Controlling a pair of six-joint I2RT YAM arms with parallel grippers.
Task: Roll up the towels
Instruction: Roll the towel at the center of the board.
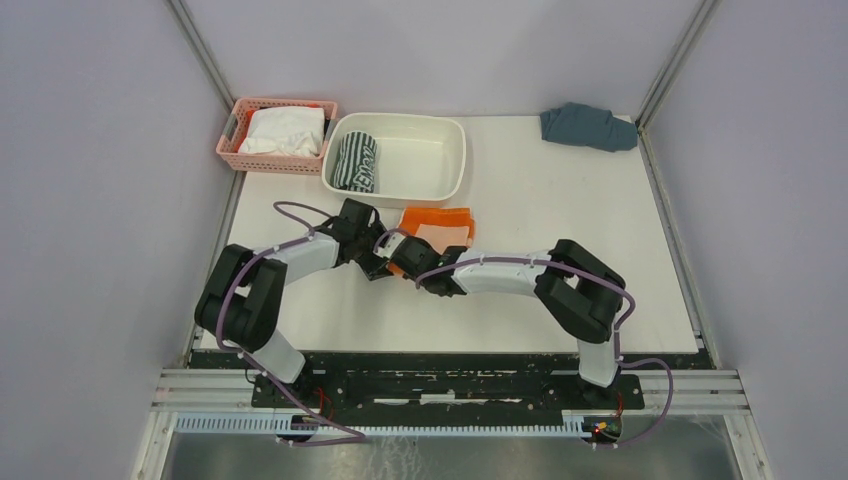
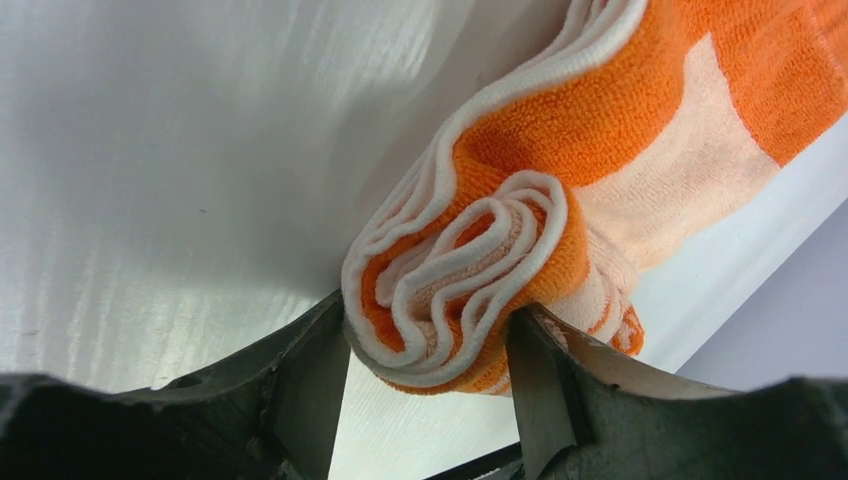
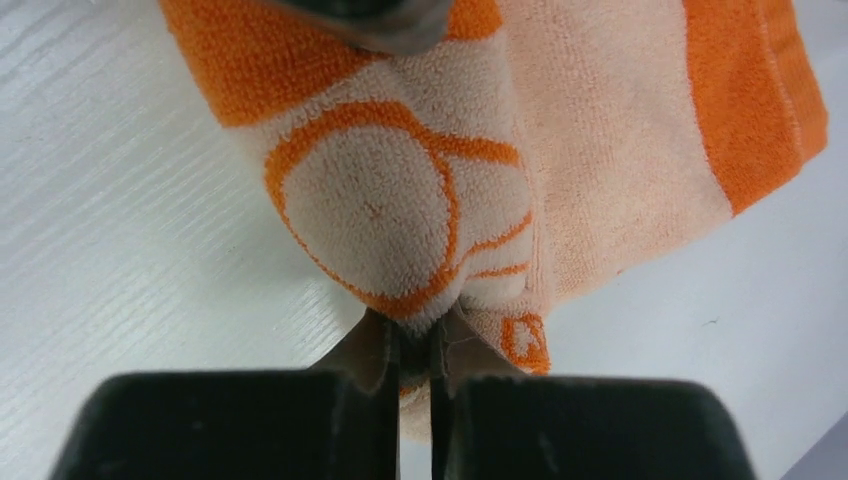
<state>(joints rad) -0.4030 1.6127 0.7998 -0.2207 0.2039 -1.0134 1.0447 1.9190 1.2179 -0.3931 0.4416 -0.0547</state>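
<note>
Orange towel (image 1: 437, 228): middle of the table (image 1: 560, 260), near end partly rolled, far end flat.
Left hand (image 2: 430, 345): clasps the rolled end between both fingers.
Right hand (image 3: 415, 345): narrow, pinching the towel's edge.
Striped towel (image 1: 355, 162): rolled, in white tub (image 1: 420, 160) by the far edge.

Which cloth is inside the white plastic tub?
The rolled green-and-white striped towel; the white cloth is in the pink basket, the orange towel and blue-grey cloth on the table.

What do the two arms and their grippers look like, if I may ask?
Both the left arm and right arm have white links between chunky black joints, with a lilac cable tied along each. The left gripper and right gripper have dark, flat, tapering fingers.
</note>
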